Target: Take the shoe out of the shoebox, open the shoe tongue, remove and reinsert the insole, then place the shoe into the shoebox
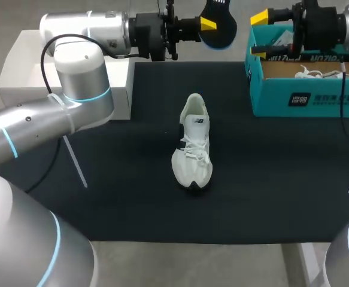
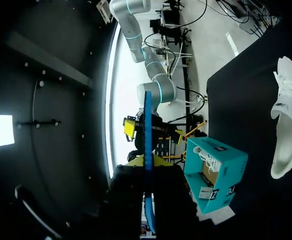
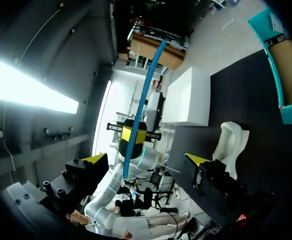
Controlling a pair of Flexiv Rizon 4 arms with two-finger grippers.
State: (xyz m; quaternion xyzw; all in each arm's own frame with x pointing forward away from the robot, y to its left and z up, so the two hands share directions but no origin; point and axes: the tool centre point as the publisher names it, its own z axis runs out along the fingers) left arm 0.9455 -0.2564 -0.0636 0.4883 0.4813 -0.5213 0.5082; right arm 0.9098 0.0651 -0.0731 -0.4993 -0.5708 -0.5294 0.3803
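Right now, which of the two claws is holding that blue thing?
The left gripper: its fingers pinch the blue insole from both sides. The right gripper is open beside it, not touching it.

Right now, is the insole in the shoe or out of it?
Out: the jaws of the left gripper hold the blue insole, clear of the white shoe on the mat.

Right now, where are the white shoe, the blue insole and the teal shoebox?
white shoe (image 1: 193, 149): head view, on its laces.
blue insole (image 1: 222, 30): head view, on its flat black face.
teal shoebox (image 1: 270, 98): head view, on its front wall.
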